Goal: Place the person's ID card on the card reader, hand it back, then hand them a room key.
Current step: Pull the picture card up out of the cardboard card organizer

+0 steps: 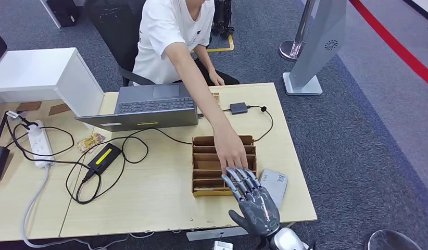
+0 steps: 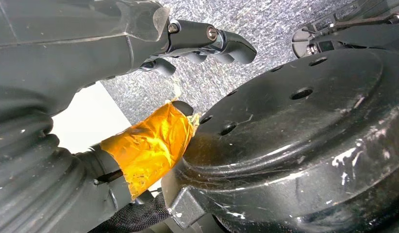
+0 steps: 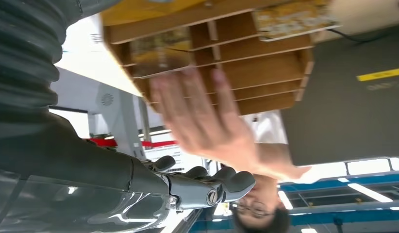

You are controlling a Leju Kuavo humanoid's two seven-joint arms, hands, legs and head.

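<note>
My right hand (image 1: 253, 200) reaches over the table's front edge, fingers stretched out and apart, nothing visible in them. Its fingertips are above the person's hand (image 1: 231, 151), which reaches across a wooden slotted box (image 1: 201, 172). In the right wrist view the person's hand (image 3: 207, 121) is blurred, and a yellowish patterned card (image 3: 161, 53) lies at its fingertips; whether it is held I cannot tell. Another patterned card (image 3: 294, 19) lies at the box's near left corner. The grey card reader (image 1: 276, 185) lies flat just right of my hand. My left hand (image 2: 207, 41) hangs by my body, fingers loosely bent, holding nothing.
A person in a white shirt (image 1: 167, 31) sits across the table (image 1: 149, 203) behind an open laptop (image 1: 144, 107). A power strip (image 1: 39, 143), a black adapter (image 1: 103, 159) and looping cables lie on the left. A small black box (image 1: 238, 108) lies near the far edge.
</note>
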